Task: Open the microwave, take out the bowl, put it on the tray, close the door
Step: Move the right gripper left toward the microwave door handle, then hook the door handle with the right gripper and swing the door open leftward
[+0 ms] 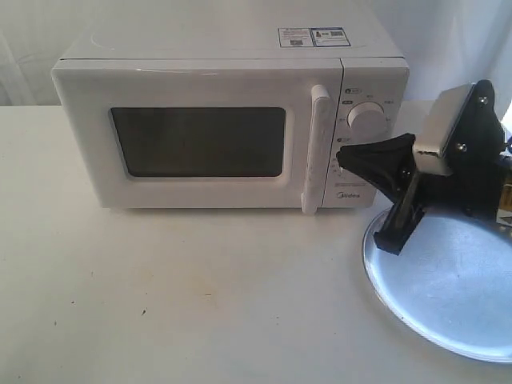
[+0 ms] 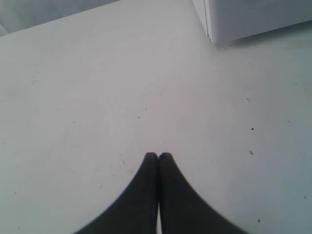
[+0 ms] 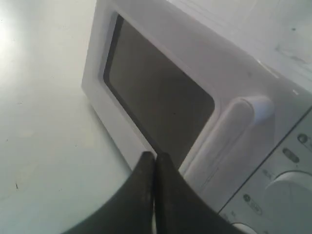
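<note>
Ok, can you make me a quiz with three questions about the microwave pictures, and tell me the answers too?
1. Where is the tray, compared with the microwave?
A. On top of it
B. Inside it
C. On the table, by its dial end

2. What colour is the door handle?
A. White
B. Red
C. Black

3. How is the door right now?
A. Wide open
B. Shut
C. Taken off

Answers:
1 C, the shiny tray lies flat on the table next to the side with the dial.
2 A, the door handle is white like the casing.
3 B, the door sits flush with the front, with no gap showing.
</note>
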Robot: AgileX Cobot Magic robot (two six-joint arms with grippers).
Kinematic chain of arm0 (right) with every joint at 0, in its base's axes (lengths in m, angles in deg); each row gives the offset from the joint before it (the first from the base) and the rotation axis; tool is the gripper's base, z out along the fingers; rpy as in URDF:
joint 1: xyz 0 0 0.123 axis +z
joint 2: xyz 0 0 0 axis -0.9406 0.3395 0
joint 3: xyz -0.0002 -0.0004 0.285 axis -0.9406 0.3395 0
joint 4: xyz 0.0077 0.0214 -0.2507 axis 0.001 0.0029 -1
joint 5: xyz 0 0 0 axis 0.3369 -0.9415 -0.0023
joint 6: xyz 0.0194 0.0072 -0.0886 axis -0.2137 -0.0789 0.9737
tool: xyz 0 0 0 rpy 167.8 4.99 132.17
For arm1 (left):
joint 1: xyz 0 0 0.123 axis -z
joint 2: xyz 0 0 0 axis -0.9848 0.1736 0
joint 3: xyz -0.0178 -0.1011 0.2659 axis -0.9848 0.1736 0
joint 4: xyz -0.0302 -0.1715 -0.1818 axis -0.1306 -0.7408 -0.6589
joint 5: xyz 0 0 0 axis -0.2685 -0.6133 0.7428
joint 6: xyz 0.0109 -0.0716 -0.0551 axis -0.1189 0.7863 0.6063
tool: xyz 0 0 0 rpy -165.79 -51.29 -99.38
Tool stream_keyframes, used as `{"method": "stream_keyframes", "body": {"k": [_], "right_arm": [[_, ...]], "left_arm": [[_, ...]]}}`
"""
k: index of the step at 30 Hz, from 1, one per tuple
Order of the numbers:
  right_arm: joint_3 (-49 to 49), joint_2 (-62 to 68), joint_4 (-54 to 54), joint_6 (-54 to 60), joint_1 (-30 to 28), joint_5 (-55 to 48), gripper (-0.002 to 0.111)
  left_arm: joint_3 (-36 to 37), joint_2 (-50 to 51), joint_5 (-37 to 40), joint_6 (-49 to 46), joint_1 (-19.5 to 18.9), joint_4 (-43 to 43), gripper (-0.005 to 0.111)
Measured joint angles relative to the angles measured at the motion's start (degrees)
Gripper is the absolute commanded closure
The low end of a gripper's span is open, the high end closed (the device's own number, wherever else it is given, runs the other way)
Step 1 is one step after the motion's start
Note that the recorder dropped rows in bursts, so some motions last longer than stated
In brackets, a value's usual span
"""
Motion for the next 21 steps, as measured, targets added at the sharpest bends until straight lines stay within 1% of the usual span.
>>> {"method": "stream_keyframes", "body": {"k": [5,9,13,18,21], "right_arm": [[-3.3,8.3,-7.9,-0.1,-9.0,13.7,0.108],[-6.1,14.4,-10.7,-1.6,-13.2,15.5,0.108],[-7.0,19.9,-10.0,-1.4,-13.9,15.7,0.108],[-7.1,23.5,-0.5,3.7,-12.3,15.9,0.108],[-7.1,24.1,2.5,5.6,-10.2,16.1,0.098]], "left_arm": [[0.0,0.0,0.0,0.0,0.0,0.0,0.107],[0.0,0.0,0.0,0.0,0.0,0.0,0.107],[0.0,0.0,0.0,0.0,0.0,0.0,0.107],[0.0,0.0,0.0,0.0,0.0,0.0,0.107],[0.0,0.0,0.0,0.0,0.0,0.0,0.107]]}}
